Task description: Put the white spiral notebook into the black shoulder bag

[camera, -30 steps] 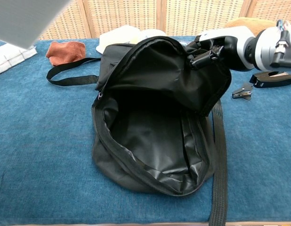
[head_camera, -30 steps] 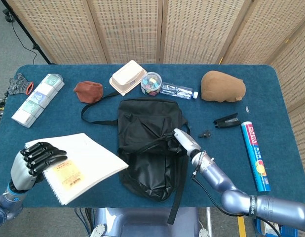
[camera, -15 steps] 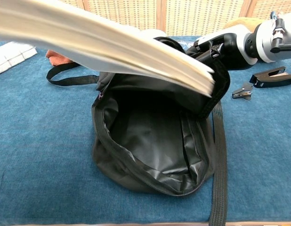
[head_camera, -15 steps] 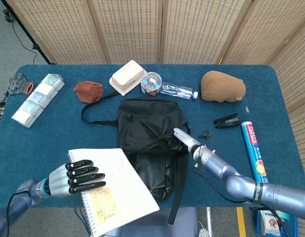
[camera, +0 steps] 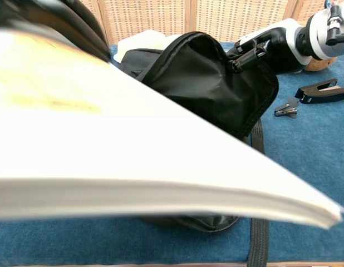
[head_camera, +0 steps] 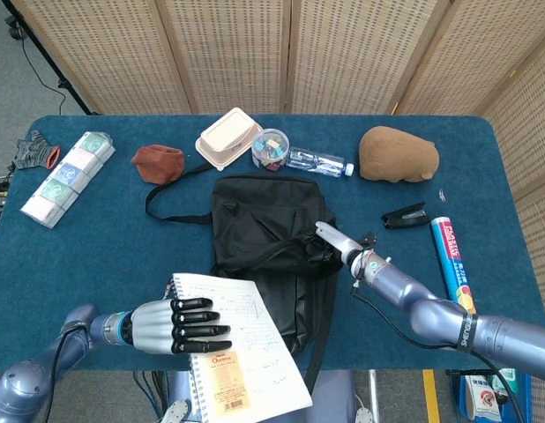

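A woven screen (head_camera: 281, 53) stands at 12 o'clock behind the blue table (head_camera: 96, 238). The bag (head_camera: 268, 256) lies mid-table, its flap lifted. The notebook (head_camera: 242, 357) hangs at 6 o'clock over the table's near edge, just beside the bag. The left hand (head_camera: 171, 324) holds it, dark fingers (head_camera: 200, 319) closed over its spiral edge. At 3 o'clock of the bag, the right hand (head_camera: 336, 242) pinches the raised flap.

1 notebook (head_camera: 242, 352), 1 bag (head_camera: 268, 238), maybe 2 clips (head_camera: 405, 215).
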Robot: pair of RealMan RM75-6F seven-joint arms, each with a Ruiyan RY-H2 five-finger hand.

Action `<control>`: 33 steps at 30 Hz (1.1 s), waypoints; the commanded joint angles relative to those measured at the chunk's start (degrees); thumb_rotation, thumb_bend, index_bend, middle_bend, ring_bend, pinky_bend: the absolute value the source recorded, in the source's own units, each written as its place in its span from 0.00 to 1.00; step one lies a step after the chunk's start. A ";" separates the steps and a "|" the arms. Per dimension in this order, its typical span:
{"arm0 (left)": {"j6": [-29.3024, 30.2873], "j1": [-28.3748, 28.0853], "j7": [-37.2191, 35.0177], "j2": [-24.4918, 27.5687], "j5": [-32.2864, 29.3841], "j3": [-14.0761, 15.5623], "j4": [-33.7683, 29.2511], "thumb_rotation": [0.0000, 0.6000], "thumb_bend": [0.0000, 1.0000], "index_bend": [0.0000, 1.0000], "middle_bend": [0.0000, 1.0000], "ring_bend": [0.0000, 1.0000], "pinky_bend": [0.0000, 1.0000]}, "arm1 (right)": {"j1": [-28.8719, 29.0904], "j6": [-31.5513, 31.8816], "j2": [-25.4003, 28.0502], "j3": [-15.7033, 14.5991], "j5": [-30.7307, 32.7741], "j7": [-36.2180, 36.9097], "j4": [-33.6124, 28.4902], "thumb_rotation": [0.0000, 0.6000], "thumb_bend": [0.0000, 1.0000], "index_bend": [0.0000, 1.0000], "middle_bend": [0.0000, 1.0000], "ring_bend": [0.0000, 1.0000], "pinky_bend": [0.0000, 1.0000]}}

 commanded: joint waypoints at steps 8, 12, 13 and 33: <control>-8.38 -3.57 -2.08 -6.77 -2.56 5.32 11.06 1.00 0.89 0.80 0.73 0.54 0.69 | -0.62 -1.52 2.01 0.42 -2.17 2.94 -1.29 1.00 0.90 0.63 0.59 0.48 0.53; -11.04 -3.69 -3.39 -8.50 -3.72 6.63 13.03 1.00 0.89 0.80 0.73 0.54 0.69 | -0.86 -1.43 2.46 0.57 -3.05 3.65 -1.89 1.00 0.91 0.63 0.59 0.48 0.53; -11.52 -3.69 -3.52 -8.80 -3.91 6.89 13.41 1.00 0.89 0.80 0.73 0.54 0.69 | -0.89 -1.41 2.55 0.61 -3.20 3.79 -2.01 1.00 0.91 0.63 0.59 0.48 0.53; -30.08 -6.10 -0.90 -7.67 -4.48 17.20 18.11 1.00 0.88 0.80 0.73 0.54 0.69 | 2.60 0.79 4.10 -0.96 -4.18 5.00 -5.54 1.00 0.92 0.64 0.60 0.48 0.54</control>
